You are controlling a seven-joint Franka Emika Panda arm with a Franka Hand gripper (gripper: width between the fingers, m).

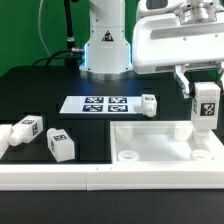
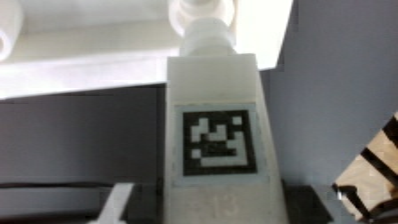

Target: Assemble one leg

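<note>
White ledge (image 1: 100, 180) runs along the table's (image 1: 40, 100) front edge, with the panel (image 1: 160, 145) behind it. Tool (image 1: 203, 88) clamped on leg (image 1: 206, 108), upright over the panel corner by the table edge on the exterior view's right; contact unclear.

Wrist view: leg (image 2: 214, 120) white, blocky, black square tag. Judged light, rigid, smooth. Best gripped on the flat sides near the top.

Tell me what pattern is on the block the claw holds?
A black-and-white square tag on the white leg, clearest in the wrist view.
</note>
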